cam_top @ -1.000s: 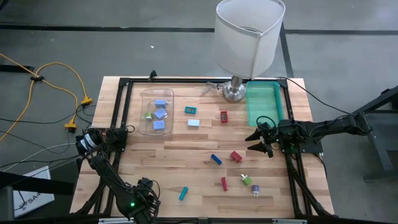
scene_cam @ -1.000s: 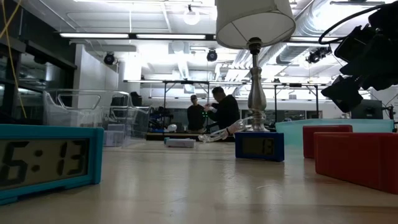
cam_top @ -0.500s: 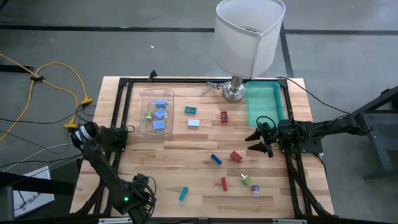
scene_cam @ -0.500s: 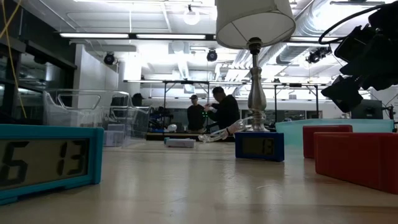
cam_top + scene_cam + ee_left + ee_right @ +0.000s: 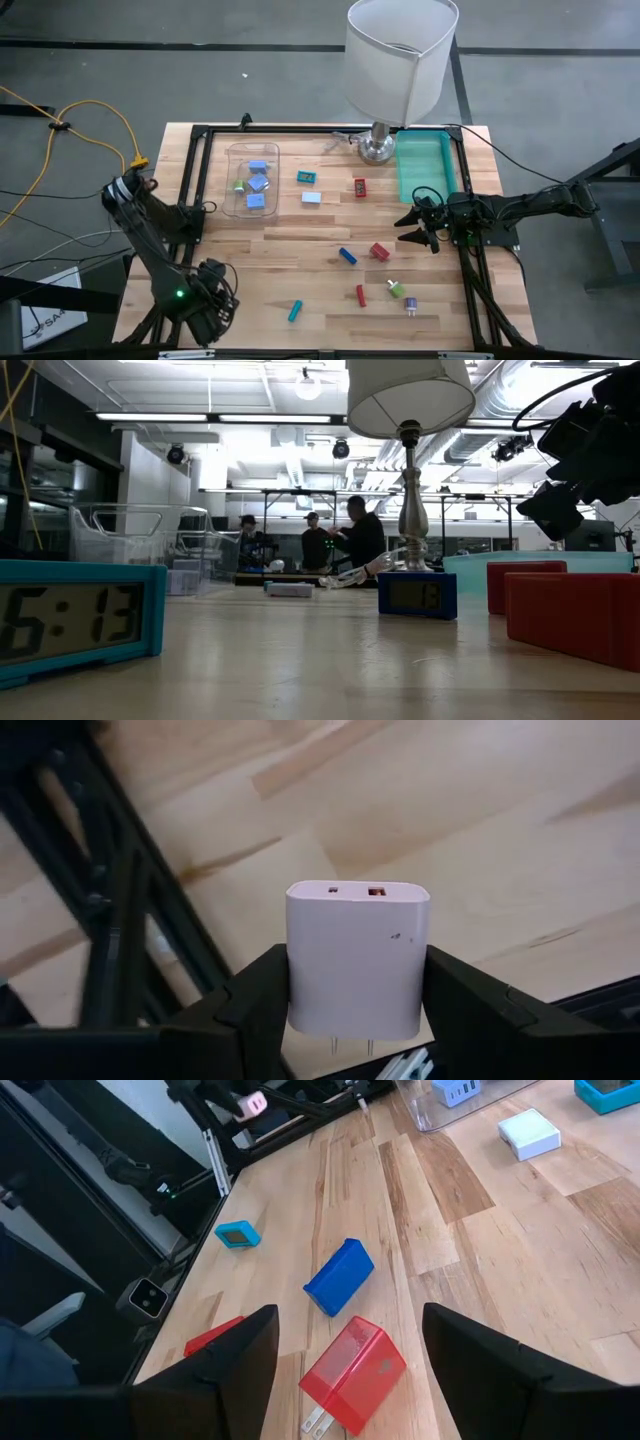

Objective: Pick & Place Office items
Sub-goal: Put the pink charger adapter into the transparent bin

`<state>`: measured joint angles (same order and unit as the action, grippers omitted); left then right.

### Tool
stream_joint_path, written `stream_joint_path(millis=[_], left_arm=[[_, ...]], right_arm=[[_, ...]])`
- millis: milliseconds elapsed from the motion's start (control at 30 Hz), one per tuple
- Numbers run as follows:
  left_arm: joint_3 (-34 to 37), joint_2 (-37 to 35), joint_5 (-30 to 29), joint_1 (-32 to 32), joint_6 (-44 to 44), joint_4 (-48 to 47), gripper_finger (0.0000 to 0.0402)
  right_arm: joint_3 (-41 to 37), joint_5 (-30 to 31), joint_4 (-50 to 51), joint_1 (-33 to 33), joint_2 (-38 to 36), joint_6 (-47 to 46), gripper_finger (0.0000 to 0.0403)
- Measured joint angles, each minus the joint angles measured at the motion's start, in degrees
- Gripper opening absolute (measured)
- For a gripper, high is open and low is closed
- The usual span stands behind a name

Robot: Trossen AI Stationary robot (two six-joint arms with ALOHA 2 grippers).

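Observation:
My left gripper (image 5: 205,300) hangs over the table's near left corner, shut on a pale pink plug block (image 5: 357,955). That block also shows small in the right wrist view (image 5: 250,1102). My right gripper (image 5: 415,225) is open and empty near the right edge, a little above the wood. Ahead of it, in its wrist view, lie a red plug block (image 5: 352,1370), a blue block (image 5: 338,1275) and a teal clock (image 5: 237,1234). More small pieces lie flat on the table: a teal one (image 5: 307,177), a white one (image 5: 311,197), red ones (image 5: 360,187), a green one (image 5: 396,290). My left gripper pinches the pink block by its two opposite side faces (image 5: 300,970), one finger on each. The block's two metal prongs (image 5: 350,1047) point away from the wrist and its port face points back toward it. The block is clear of the table.
A clear bin (image 5: 252,180) at the far left holds light blue blocks. A teal tray (image 5: 425,165) sits at the far right beside a tall white-shaded lamp (image 5: 400,60). A black frame (image 5: 195,190) runs along the table edges. People stand in the room beyond (image 5: 350,535).
My left arm has swung toward the table's left edge and a little toward the far edge, carrying the pink block with it; its gripper has stayed shut. The items on the table have kept their places.

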<state>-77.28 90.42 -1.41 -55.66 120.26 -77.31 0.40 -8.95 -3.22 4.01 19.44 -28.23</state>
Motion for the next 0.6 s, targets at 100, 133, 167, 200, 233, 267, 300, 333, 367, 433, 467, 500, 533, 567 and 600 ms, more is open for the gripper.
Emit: stream_joint_path(millis=[100, 133, 167, 200, 233, 267, 300, 333, 367, 433, 467, 500, 533, 567, 600], left_arm=[[0.0, -2.2, -0.5, 0.0, 0.0, -1.4, 0.0192], [0.0, -2.9, -0.7, 0.0, 0.0, -1.5, 0.0192], [0.0, -3.5, -1.2, 0.0, 0.0, -1.6, 0.0192], [0.0, -4.1, -1.7, 0.0, 0.0, -1.7, 0.0192], [0.0, -4.6, -2.0, 0.0, 0.0, -1.7, 0.0192], [0.0, -5.1, -2.0, 0.0, 0.1, -1.7, 0.0192], [0.0, -5.3, -2.2, 0.0, 0.1, -1.7, 0.0192], [0.0, -5.5, -2.3, 0.0, 0.1, -1.7, 0.0192], [0.0, -5.5, -2.4, 0.2, 0.1, -1.6, 0.0192], [0.0, -5.5, -2.4, 0.5, 0.1, -1.7, 0.0192], [0.0, -5.5, -2.4, 0.5, 0.1, -1.7, 0.0192], [0.0, -5.5, -2.4, 0.5, 0.0, -1.7, 0.0192], [0.0, -5.5, -2.4, 0.8, 0.0, -1.8, 0.0192], [0.0, -5.5, -2.4, 1.2, -0.3, -1.8, 0.0192], [0.0, -5.5, -2.1, 1.8, -0.8, -1.8, 0.0192]], right_arm=[[0.0, 0.0, 0.0, 0.0, 0.0, 0.0, 0.0235], [0.0, 0.0, 0.0, 0.0, 0.0, 0.0, 0.0235], [0.0, 0.0, 0.0, 0.0, 0.0, 0.0, 0.0235], [0.0, 0.0, 0.0, 0.0, 0.0, 0.0, 0.0235], [0.0, 0.0, 0.0, 0.0, 0.0, 0.0, 0.0235], [0.0, 0.0, 0.0, 0.0, 0.0, 0.0, 0.0235], [0.0, 0.0, 0.0, 0.0, 0.0, 0.0, 0.0235], [0.0, 0.0, 0.0, 0.0, 0.0, 0.0, 0.0235], [0.0, 0.0, 0.0, 0.0, 0.0, 0.0, 0.0235], [0.0, 0.0, 0.0, 0.0, 0.0, 0.0, 0.0235], [0.0, 0.0, 0.0, 0.0, 0.0, 0.0, 0.0235], [0.0, 0.0, 0.0, 0.0, 0.0, 0.0, 0.0235], [0.0, 0.0, 0.0, 0.0, 0.0, 0.0, 0.0235], [0.0, 0.0, 0.0, 0.0, 0.0, 0.0, 0.0235], [0.0, 0.0, 0.0, 0.0, 0.0, 0.0, 0.0235]])
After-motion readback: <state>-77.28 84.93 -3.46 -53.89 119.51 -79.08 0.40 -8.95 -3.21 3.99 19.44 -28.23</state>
